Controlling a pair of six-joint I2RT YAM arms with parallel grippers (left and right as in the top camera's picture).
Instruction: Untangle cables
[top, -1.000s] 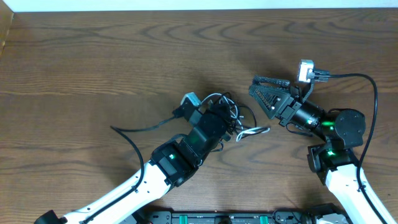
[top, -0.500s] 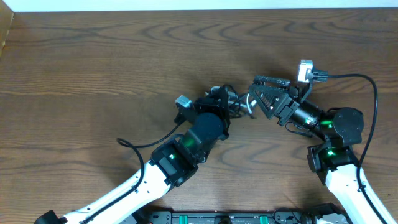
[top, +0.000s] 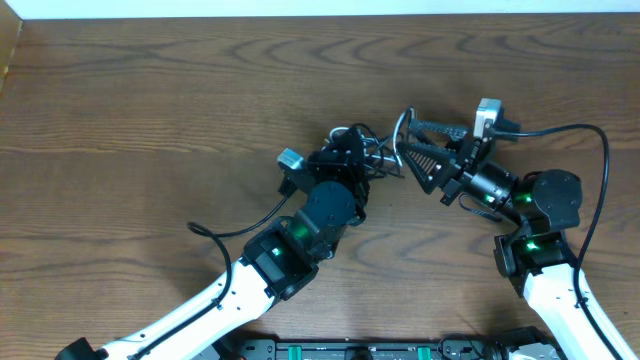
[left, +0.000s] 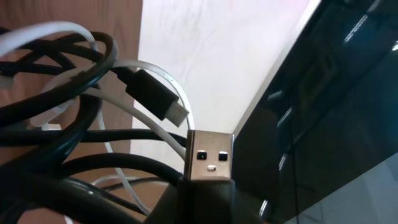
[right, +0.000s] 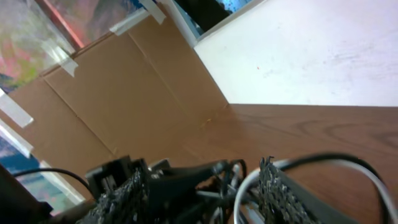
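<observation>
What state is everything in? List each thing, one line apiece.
cables: tangled in one bundle between the two grippers.
left gripper: shut on the cables.
right gripper: open, with a white cable loop hooked over one finger.
USB-A plug: unplugged, sticking out of the bundle.
small black plug: unplugged, loose among the loops.

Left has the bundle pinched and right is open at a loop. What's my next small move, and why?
Probably close the right gripper on the white loop draped at its finger, then ease it away from the left gripper. The left is shut on the cables, anchoring the knot; the right jaws stand open, gripping nothing yet.
</observation>
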